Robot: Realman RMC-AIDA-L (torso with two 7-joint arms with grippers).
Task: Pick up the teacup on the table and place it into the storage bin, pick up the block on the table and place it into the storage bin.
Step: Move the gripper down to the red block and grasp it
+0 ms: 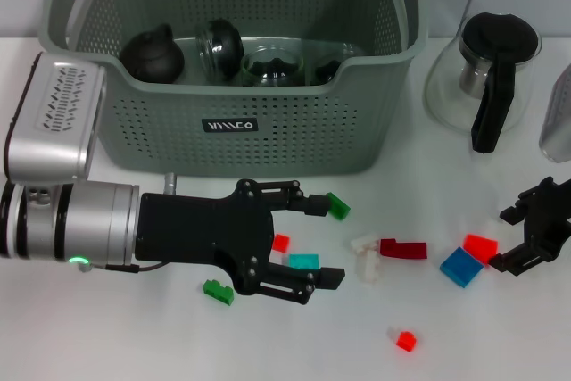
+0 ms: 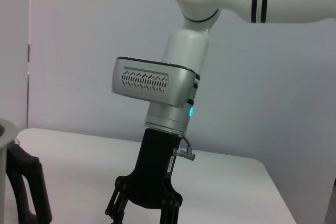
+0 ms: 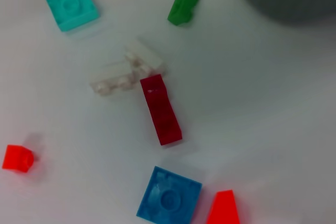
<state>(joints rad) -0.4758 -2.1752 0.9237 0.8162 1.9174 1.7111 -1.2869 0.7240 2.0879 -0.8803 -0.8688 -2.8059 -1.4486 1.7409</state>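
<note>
The grey-green storage bin (image 1: 236, 122) stands at the back, with a glass teacup (image 1: 219, 44), a second glass cup (image 1: 275, 64) and a dark round pot (image 1: 152, 53) inside. My left gripper (image 1: 328, 243) hovers high in front of the bin, open. A teal block (image 1: 303, 261) and a small red block (image 1: 280, 243) lie on the table below its fingers, and a green block (image 1: 338, 206) lies below its upper fingertip. My right gripper (image 1: 504, 238) is open at the right edge, beside a red block (image 1: 480, 247) and a blue block (image 1: 460, 267).
A glass kettle with a black handle (image 1: 486, 78) stands right of the bin. Loose on the table are a white block (image 1: 364, 253), a dark red block (image 1: 403, 249), a green block (image 1: 218, 292) and a small red block (image 1: 406, 340). The right wrist view shows the dark red block (image 3: 161, 109) and the blue block (image 3: 169, 195).
</note>
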